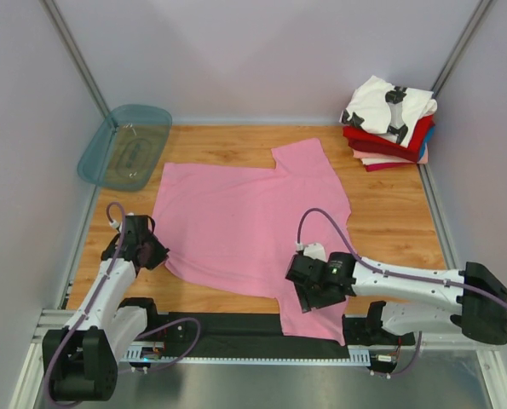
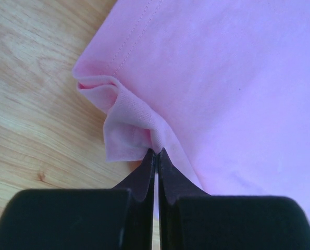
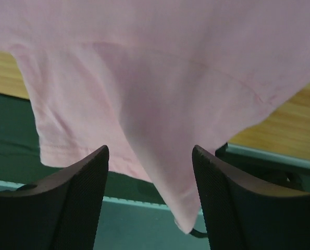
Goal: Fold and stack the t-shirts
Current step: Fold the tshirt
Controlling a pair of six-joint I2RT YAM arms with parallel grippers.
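L gripper (image 2: 156,152), lower left of top view, pinched shut on shirt (image 1: 236,226) corner; thin bite, may slip on lift. R gripper (image 3: 149,156) wide, cloth loose between jaws, so fold could skew.

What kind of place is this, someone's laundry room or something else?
Likely a robot lab test cell: wooden tabletop boxed in by plain wall panels, left arm and right arm bolted at its near edge, pink t-shirt spread out.

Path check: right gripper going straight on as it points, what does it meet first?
The pink t-shirt, lying just below the open right gripper; depth is unclear, but nothing else lies between.
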